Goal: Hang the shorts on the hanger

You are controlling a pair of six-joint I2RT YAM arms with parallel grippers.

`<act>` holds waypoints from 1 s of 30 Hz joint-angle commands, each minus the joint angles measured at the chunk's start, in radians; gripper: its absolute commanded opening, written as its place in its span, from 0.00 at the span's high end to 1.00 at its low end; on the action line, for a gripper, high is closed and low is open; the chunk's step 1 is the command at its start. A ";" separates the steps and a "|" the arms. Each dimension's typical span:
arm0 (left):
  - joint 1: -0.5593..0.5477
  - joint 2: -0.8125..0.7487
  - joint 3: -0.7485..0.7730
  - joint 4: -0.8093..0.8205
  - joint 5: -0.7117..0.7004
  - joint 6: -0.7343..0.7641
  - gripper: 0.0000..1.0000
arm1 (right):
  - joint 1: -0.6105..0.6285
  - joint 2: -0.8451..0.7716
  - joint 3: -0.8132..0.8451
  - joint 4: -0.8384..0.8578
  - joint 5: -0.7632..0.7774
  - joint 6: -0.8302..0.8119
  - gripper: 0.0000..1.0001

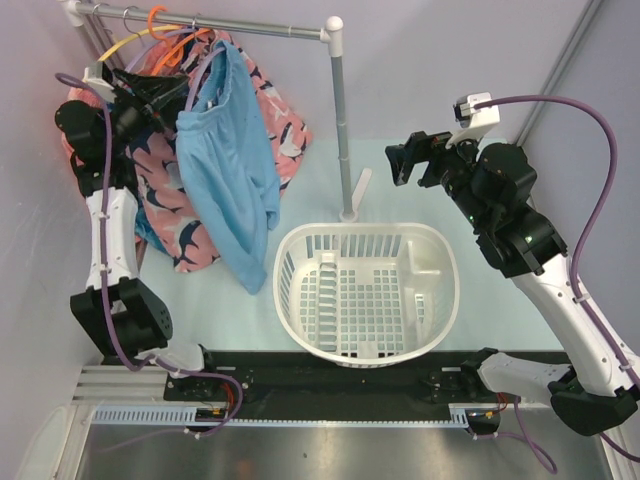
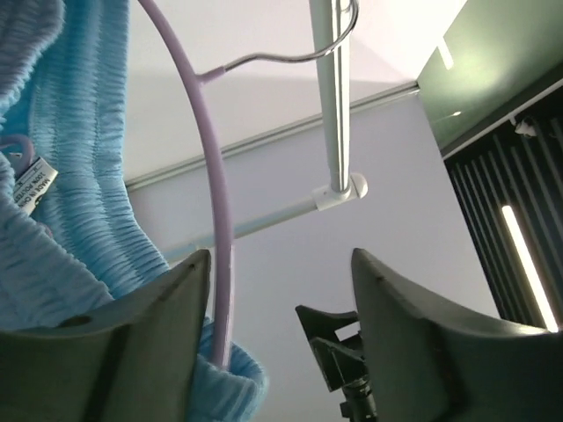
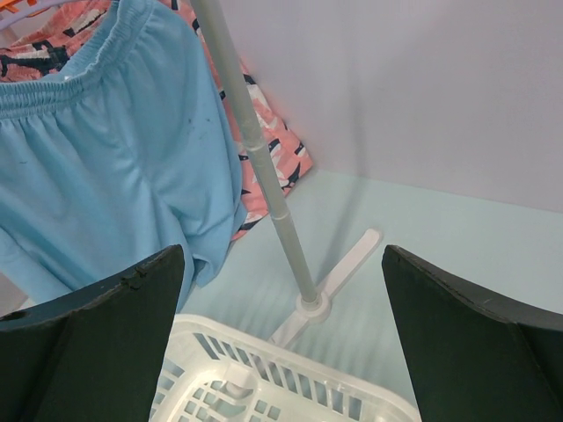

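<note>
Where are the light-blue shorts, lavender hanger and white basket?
light-blue fabric shorts (image 1: 225, 170): top view, mid fabric.
thin lavender plastic hanger (image 2: 222, 193): left wrist view, curved arm.
white plastic basket (image 1: 390, 230): top view, far rim.

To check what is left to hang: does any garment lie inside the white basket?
No, the white basket shows only its bare grid floor; the light-blue shorts hang up by the rail.

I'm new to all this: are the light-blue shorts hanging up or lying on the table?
Hanging up: the shorts drape from the lavender hanger, whose hook sits over the rail.
</note>
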 commanded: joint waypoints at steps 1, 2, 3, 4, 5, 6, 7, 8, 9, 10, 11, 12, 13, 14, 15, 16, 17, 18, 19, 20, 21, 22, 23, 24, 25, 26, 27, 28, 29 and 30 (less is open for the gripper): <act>0.049 -0.071 -0.036 0.101 -0.008 -0.009 0.15 | -0.005 -0.011 0.003 0.010 0.002 0.008 0.00; 0.062 -0.085 -0.047 0.114 -0.003 -0.007 0.12 | -0.005 -0.015 0.003 0.004 0.005 0.005 0.00; 0.077 -0.097 -0.067 0.119 0.008 0.002 0.05 | -0.005 -0.018 0.003 -0.010 0.011 0.004 0.00; 0.112 -0.128 -0.078 0.110 0.012 0.008 0.01 | -0.005 -0.025 0.002 -0.016 0.023 0.001 0.00; 0.134 -0.143 -0.091 0.096 0.020 0.016 0.00 | -0.007 -0.030 0.002 -0.022 0.026 0.001 0.00; 0.157 -0.163 -0.128 0.058 0.031 0.036 0.00 | -0.007 -0.034 -0.001 -0.030 0.033 -0.002 0.00; 0.202 -0.180 -0.148 0.038 0.035 0.050 0.00 | -0.007 -0.045 -0.003 -0.036 0.040 -0.005 0.00; 0.227 -0.216 -0.168 0.015 0.043 0.063 0.00 | -0.007 -0.053 -0.006 -0.038 0.046 -0.004 0.00; 0.253 -0.233 -0.206 -0.037 0.061 0.103 0.00 | -0.008 -0.057 -0.010 -0.047 0.048 -0.005 0.00; 0.296 -0.247 -0.225 -0.060 0.072 0.125 0.00 | -0.008 -0.064 -0.015 -0.050 0.059 -0.007 0.00; 0.318 -0.276 -0.252 -0.086 0.086 0.148 0.00 | -0.010 -0.079 -0.019 -0.055 0.063 -0.010 0.00; 0.338 -0.290 -0.265 -0.140 0.098 0.193 0.00 | -0.010 -0.085 -0.024 -0.065 0.068 -0.011 0.01; 0.374 -0.303 -0.276 -0.166 0.127 0.220 0.00 | -0.011 -0.094 -0.033 -0.071 0.078 -0.015 0.00; 0.390 -0.316 -0.283 -0.194 0.146 0.250 0.00 | -0.010 -0.110 -0.036 -0.078 0.083 -0.019 0.00; 0.405 -0.336 -0.277 -0.286 0.163 0.346 0.00 | -0.013 -0.119 -0.041 -0.091 0.089 -0.024 0.00; 0.437 -0.344 -0.267 -0.357 0.192 0.408 0.00 | -0.014 -0.126 -0.047 -0.099 0.105 -0.025 0.00; 0.453 -0.349 -0.251 -0.428 0.200 0.476 0.00 | -0.014 -0.146 -0.050 -0.108 0.115 -0.027 0.00; 0.503 -0.364 -0.184 -0.637 0.219 0.692 0.00 | -0.022 -0.166 -0.059 -0.140 0.135 -0.031 0.00; 0.522 -0.367 -0.126 -0.792 0.218 0.850 0.00 | -0.025 -0.189 -0.062 -0.165 0.144 -0.028 0.00; 0.551 -0.375 -0.101 -0.851 0.215 0.926 0.00 | -0.043 -0.202 -0.073 -0.179 0.143 -0.025 0.00; 0.562 -0.379 -0.069 -0.925 0.195 1.012 0.00 | -0.056 -0.215 -0.079 -0.189 0.137 -0.024 0.00; 0.568 -0.379 0.013 -1.094 0.175 1.204 0.00 | -0.065 -0.243 -0.085 -0.214 0.135 -0.022 0.00; 0.566 -0.392 0.057 -1.169 0.157 1.304 0.00 | -0.085 -0.258 -0.092 -0.229 0.135 -0.024 0.00; 0.565 -0.410 0.094 -1.227 0.099 1.388 0.00 | -0.094 -0.269 -0.104 -0.245 0.135 -0.025 0.00; 0.562 -0.433 0.123 -1.270 0.076 1.513 0.00 | -0.102 -0.295 -0.113 -0.275 0.131 -0.030 0.00; 0.557 -0.494 0.134 -1.289 0.051 1.574 0.00 | -0.117 -0.310 -0.122 -0.288 0.126 -0.031 0.00; 0.548 -0.520 0.146 -1.338 -0.002 1.646 0.00 | -0.125 -0.323 -0.141 -0.311 0.119 -0.028 0.00; 0.514 -0.552 0.140 -1.350 -0.026 1.751 0.00 | -0.132 -0.349 -0.148 -0.321 0.099 -0.030 0.00; 0.488 -0.583 0.129 -1.364 -0.065 1.789 0.00 | -0.140 -0.360 -0.157 -0.331 0.085 -0.027 0.00; 0.456 -0.629 0.116 -1.376 -0.098 1.824 0.00 | -0.158 -0.370 -0.167 -0.341 0.074 -0.024 0.00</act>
